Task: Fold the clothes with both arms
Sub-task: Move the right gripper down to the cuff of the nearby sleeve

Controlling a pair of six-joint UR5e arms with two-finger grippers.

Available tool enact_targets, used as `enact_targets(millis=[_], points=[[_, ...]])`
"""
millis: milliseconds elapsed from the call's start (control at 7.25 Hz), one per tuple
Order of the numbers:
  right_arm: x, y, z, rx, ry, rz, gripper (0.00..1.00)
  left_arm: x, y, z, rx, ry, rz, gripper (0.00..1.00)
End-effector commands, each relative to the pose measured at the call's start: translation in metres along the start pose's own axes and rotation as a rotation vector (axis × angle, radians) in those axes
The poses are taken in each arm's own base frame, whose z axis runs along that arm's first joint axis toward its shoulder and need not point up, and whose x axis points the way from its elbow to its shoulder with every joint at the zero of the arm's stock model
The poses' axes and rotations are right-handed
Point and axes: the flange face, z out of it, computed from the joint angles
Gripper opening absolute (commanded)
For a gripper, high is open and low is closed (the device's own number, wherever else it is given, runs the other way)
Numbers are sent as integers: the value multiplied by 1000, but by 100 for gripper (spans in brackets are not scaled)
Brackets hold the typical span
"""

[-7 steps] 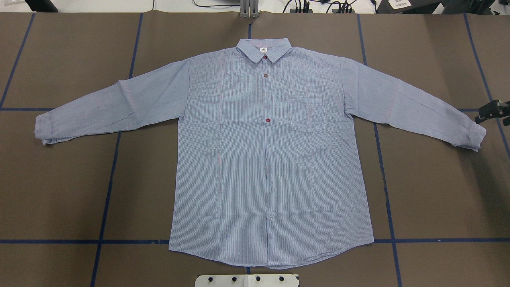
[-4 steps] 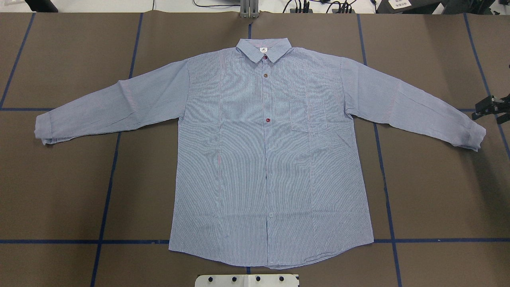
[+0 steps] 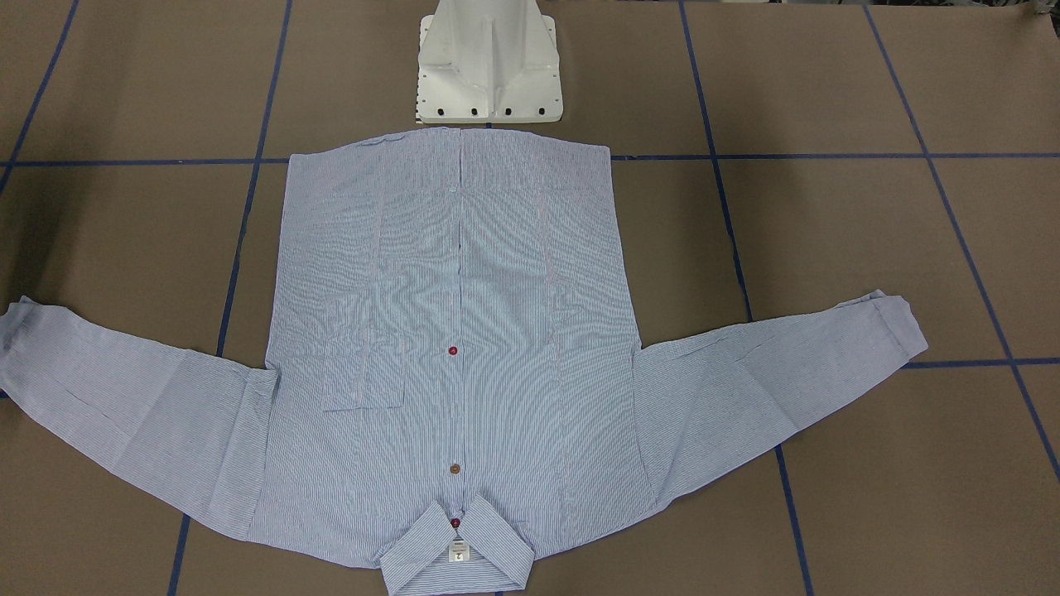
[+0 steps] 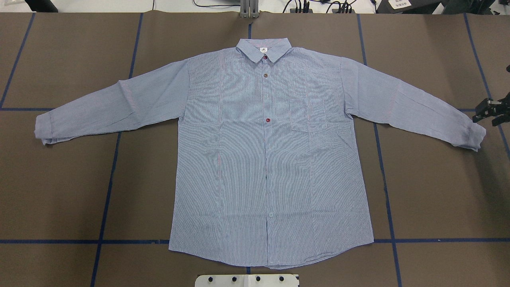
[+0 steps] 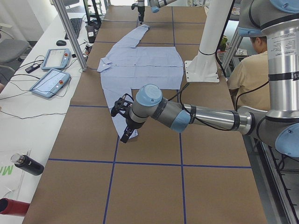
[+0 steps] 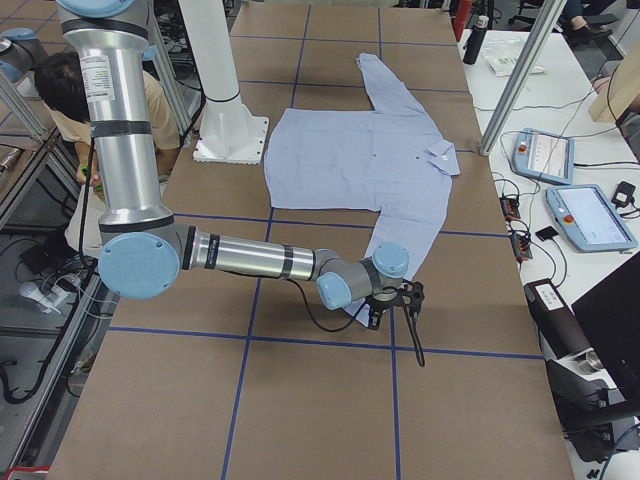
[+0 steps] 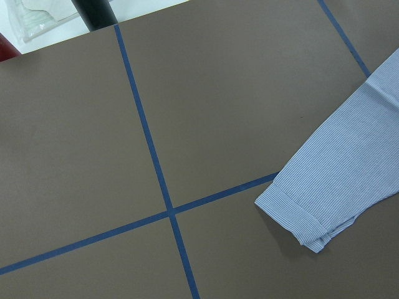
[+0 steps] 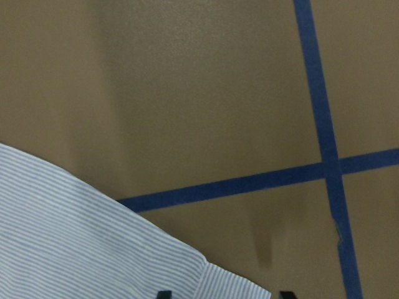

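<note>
The shirt (image 4: 263, 151) is lying flat and face up in the middle of the table (image 4: 438, 191), buttoned, with its collar (image 4: 263, 48) pointing away from the robot and both sleeves spreading out to the sides, so no fold is showing yet. The right gripper (image 4: 487, 113) is down at the right cuff (image 4: 476, 135) with its fingers partly open and closing, the cloth between them. In its wrist view the cuff's corner is sitting at the bottom edge, between the two fingertips. The left gripper (image 5: 120, 123) is hovering over the left cuff (image 7: 305, 218), and its fingers are wide apart. In its own wrist view the cuff is lying off toward the lower right, not centred. The risks I am seeing are these. The left side is looking poorly lined up, so a straight descent may be closing on bare table and missing the cloth. That cuff's end is also looking doubled over, so a pinch may be catching only one layer and letting the sleeve twist. On the right, a grip on the very corner may be slipping off once the sleeve is lifting. If one arm is pulling before the other, the smooth body of the shirt may be dragging and wrinkling.
</note>
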Motion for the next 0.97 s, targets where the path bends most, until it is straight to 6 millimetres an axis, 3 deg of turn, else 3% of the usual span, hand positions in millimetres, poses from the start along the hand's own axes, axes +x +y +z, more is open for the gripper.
enact_targets(millis=[0,414,690,828], points=[[4,3,13,-22,13,5,65,0,0,0,0,0,0,99],[5,3,22,-35,25,1,59,0,0,0,0,0,2,99],[5,2,23,-35,27,-1,48,1,0,-1,1,0,3,99],[8,2,25,-39,30,12,20,2,-1,-2,4,2,5,99]])
